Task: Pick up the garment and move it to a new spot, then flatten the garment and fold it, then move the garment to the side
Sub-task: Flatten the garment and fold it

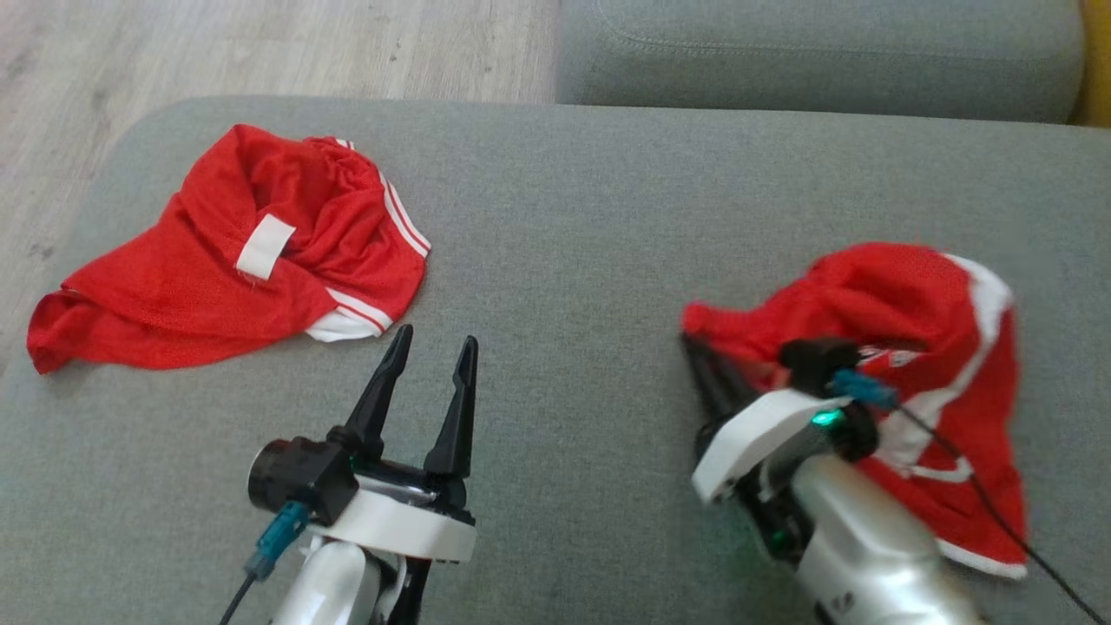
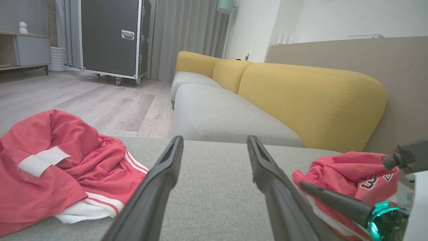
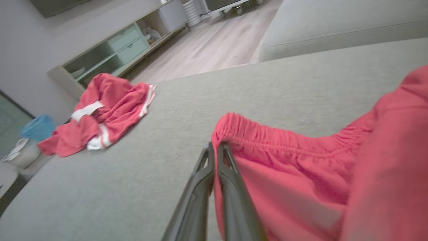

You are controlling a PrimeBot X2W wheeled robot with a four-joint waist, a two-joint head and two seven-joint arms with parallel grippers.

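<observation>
Nearest us, our right gripper (image 3: 215, 147) has its fingers pinched nearly together on the elastic waistband corner of the red garment (image 1: 903, 295), which lies bunched at the right of the grey cushion (image 1: 564, 217). A second red garment (image 1: 217, 252) lies crumpled at the cushion's left. Our left gripper (image 1: 437, 340) points between them, fingers spread, holding nothing.

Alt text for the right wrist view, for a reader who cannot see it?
The right pincer, shut, pinches the elastic waistband of red shorts on a grey sofa cushion. A second red garment lies crumpled farther away, left.
</observation>
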